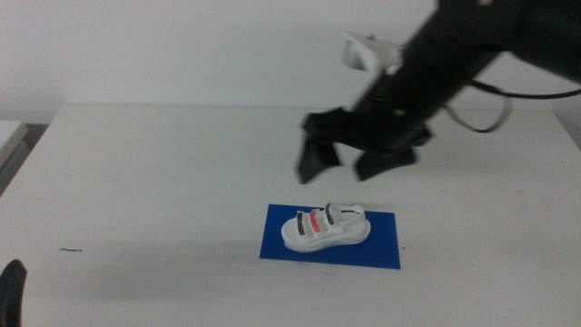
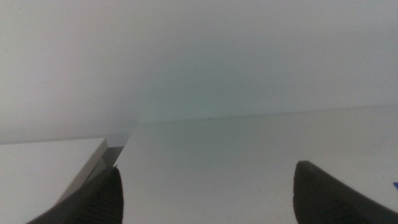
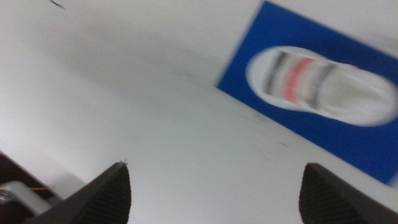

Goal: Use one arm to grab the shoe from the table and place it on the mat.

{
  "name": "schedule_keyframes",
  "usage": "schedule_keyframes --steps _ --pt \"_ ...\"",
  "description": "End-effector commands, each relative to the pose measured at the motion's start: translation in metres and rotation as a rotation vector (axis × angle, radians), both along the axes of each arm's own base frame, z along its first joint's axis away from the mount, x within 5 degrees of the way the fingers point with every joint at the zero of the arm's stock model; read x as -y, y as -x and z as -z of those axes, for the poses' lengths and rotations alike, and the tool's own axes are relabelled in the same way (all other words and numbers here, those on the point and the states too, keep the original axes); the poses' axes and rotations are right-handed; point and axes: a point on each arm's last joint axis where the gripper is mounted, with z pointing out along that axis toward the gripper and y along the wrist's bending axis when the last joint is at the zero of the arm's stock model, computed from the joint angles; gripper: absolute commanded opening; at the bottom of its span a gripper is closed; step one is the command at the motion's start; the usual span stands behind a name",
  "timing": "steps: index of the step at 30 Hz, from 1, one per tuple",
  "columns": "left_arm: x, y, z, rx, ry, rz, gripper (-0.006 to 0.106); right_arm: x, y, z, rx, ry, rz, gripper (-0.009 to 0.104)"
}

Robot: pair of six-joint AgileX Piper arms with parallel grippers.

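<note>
The white shoe (image 1: 324,227) with two dark straps and one red strap lies on the dark blue mat (image 1: 381,247) on the white table (image 1: 163,182). The right arm (image 1: 454,64) reaches in from the upper right. Its right gripper (image 1: 356,162) hangs open and empty above and behind the shoe, clear of it. In the right wrist view the shoe (image 3: 320,85) rests on the mat (image 3: 261,56), beyond the open jaws of my right gripper (image 3: 214,193). My left gripper (image 2: 205,190) is open and empty, and shows only as a dark tip (image 1: 11,291) at the bottom left.
A small dark mark (image 1: 71,250) lies on the table at the front left. A white table edge with a gap (image 2: 109,152) shows in the left wrist view. A black cable (image 1: 495,104) trails behind the right arm.
</note>
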Motion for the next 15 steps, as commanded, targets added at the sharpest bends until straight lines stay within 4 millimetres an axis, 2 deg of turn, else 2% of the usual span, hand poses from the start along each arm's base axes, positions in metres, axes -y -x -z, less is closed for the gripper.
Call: schedule_keyframes --steps 1,4,9,11,15 --pt "0.0 0.0 -0.001 0.008 0.005 0.002 0.094 0.03 0.009 -0.011 0.079 0.079 0.007 0.093" --pt "0.0 0.0 -0.001 0.008 0.005 0.002 0.094 0.07 0.026 -0.021 0.172 0.199 0.122 0.093" --pt "0.0 0.0 -0.001 0.008 0.005 0.002 0.094 0.119 0.074 -0.034 0.528 0.075 0.174 0.093" --pt "0.0 0.0 -0.001 0.008 0.005 0.002 0.094 0.142 0.099 -0.032 0.702 0.057 0.197 0.093" --pt "0.0 0.0 -0.001 0.008 0.005 0.002 0.094 0.182 0.143 0.0 0.959 0.026 0.338 0.093"
